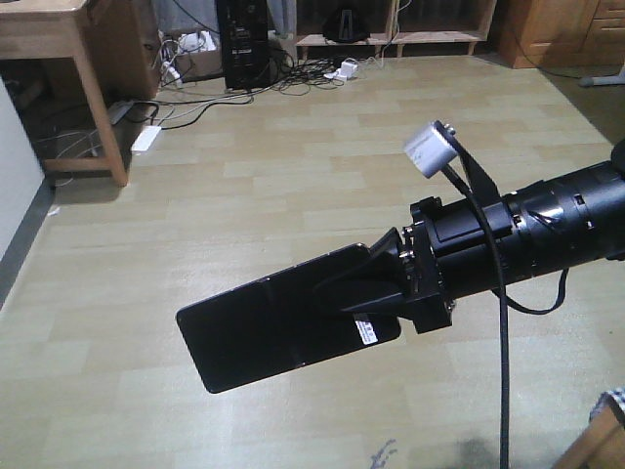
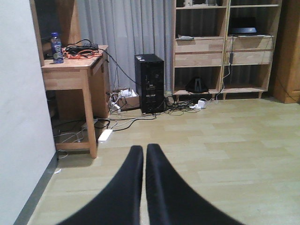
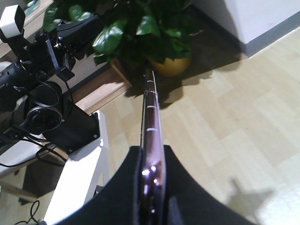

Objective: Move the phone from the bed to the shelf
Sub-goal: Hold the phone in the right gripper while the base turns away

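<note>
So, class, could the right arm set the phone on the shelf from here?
Probably not yet: the right hand grips the phone, but the shelf stands across open floor, seemingly beyond reach.

No legible text, brand or number in any view. Small white sticker (image 1: 367, 330) on phone (image 1: 273, 332), lower centre of front view: print too small to read. Label (image 2: 57, 52) on bottle (image 2: 56, 44), upper left of left wrist view: blurred, unreadable.
</note>
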{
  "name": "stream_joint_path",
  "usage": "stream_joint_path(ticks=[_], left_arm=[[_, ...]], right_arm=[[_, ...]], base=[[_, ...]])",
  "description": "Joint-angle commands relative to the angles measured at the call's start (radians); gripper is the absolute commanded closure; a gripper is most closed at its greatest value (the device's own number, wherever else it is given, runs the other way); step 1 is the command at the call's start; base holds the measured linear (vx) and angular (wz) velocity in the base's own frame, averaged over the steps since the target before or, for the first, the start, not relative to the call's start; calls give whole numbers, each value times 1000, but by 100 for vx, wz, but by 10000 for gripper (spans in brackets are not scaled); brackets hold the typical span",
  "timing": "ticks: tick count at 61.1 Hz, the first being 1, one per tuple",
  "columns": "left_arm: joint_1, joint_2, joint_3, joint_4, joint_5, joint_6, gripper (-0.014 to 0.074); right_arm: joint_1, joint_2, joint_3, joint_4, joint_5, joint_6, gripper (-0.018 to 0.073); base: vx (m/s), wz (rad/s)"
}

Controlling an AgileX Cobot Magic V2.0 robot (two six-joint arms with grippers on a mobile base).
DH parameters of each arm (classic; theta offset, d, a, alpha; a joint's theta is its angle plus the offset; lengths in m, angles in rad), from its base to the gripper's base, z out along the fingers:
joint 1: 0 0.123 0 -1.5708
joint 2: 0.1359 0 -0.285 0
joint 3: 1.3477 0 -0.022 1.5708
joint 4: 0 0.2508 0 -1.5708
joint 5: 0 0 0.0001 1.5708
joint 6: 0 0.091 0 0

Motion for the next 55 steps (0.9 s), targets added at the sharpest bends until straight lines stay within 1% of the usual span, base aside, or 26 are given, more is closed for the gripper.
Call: stream_joint_path(ticks=[1,22,55], left_arm=[[-6,-7,-25,-10,-72,-9,595],[-6,-7,-25,-10,-72,-9,595],[-6,-7,-25,-10,-72,-9,595]], right_arm=[[-3,-33,-26,79,86,-2,561],[-3,-33,-26,79,86,-2,561],[-3,-33,-26,79,86,-2,561]], base=[[37,-10],[38,-14],[39,-22]])
